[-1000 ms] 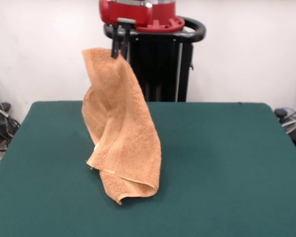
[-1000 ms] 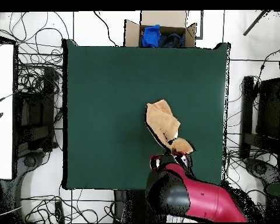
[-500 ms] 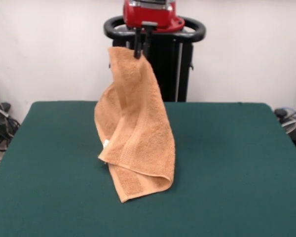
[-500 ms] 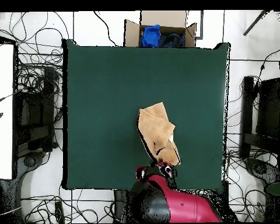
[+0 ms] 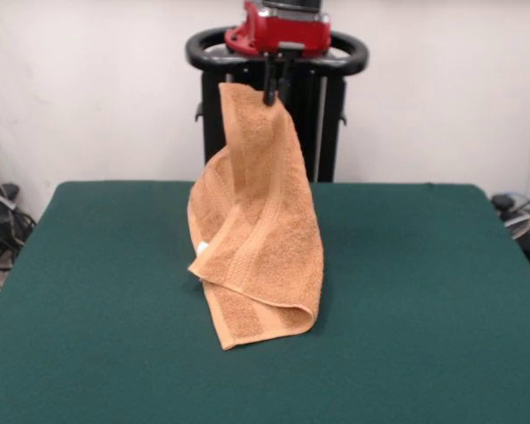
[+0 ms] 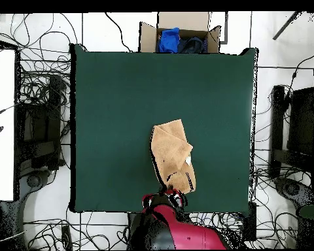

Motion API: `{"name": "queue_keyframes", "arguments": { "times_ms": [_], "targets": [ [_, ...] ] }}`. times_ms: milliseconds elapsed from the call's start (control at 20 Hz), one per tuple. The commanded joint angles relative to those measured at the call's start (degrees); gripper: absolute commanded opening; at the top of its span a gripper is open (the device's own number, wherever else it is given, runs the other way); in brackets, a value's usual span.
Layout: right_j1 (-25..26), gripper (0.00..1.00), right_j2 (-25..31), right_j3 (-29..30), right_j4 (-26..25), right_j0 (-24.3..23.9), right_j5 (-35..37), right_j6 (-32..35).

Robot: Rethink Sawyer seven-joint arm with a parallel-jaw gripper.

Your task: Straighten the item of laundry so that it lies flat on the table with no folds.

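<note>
**Towel hangs from the pincer, lower end folded on the table**

The pincer [image 5: 274, 88] is clamped narrow on the top edge of the towel [image 5: 261, 230], near one upper corner. In the front view the cloth drops straight down from the pincer in a long drape, widening as it goes, and its lowest part rests on the table [image 5: 424, 291] directly below and a little toward the camera. There the bottom end curls under itself in a rounded fold. A woven band runs across the cloth just above that fold, and a small white tag [image 5: 201, 248] shows at the side edge well below the pincer.

The overhead view adds what the front view hides: the towel [image 6: 173, 153] reaches from the pincer [image 6: 167, 191] away from the robot's base toward the table's middle, and the pincer sits a little inside the table's [image 6: 107, 98] edge nearest the base. The tag [image 6: 188, 160] appears here as a pale speck on one side of the cloth. The fingers themselves are hard to make out from above, where the red arm [image 6: 179, 232] crowds them; the front view shows them pinching the cloth.
</note>
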Motion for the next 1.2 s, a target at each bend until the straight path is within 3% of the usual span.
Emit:
{"name": "queue_keyframes", "arguments": {
  "times_ms": [50,250,450,1200],
  "targets": [
    [10.3,0.0,-6.8,2.2,1.2,4.1,-12.3,17.1],
    [17.9,0.0,-8.8,1.2,2.2,6.4,-20.3,17.6],
    [22.1,0.0,-10.1,0.6,4.1,8.4,-25.3,17.8],
    [21.4,0.0,-10.8,6.4,12.2,14.7,-29.5,20.1]
  ]
}}
